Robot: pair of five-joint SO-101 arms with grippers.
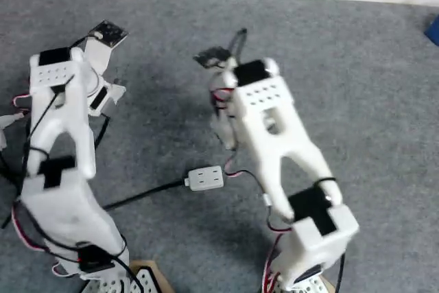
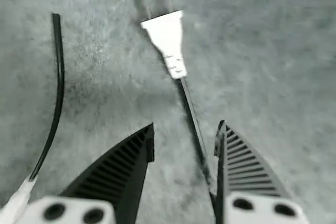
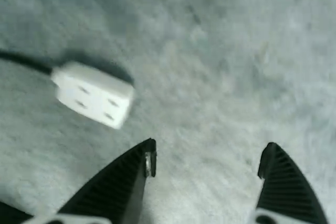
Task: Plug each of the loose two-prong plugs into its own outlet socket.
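Observation:
A white two-prong plug (image 2: 167,40) lies on the grey carpet, prongs pointing away from my left gripper (image 2: 186,128). Its black cord (image 2: 193,124) runs back between the open fingers, close to one of them, and nothing is held. A white outlet block (image 1: 205,178) with a black cord lies between the two arms. The outlet block (image 3: 93,94) shows its slotted sockets off to one side of my right gripper (image 3: 210,148), which hangs open and empty above bare carpet. From above, the left gripper (image 1: 106,97) is at the far left and the right gripper (image 1: 223,132) just behind the block.
A second black cord (image 2: 58,87) curves beside the left gripper and ends in a white piece (image 2: 16,203). The outlet block's cord (image 1: 137,195) runs toward the left arm's base. Red and black arm wires (image 1: 240,173) trail near the block. Open grey carpet (image 1: 363,87) lies to the right.

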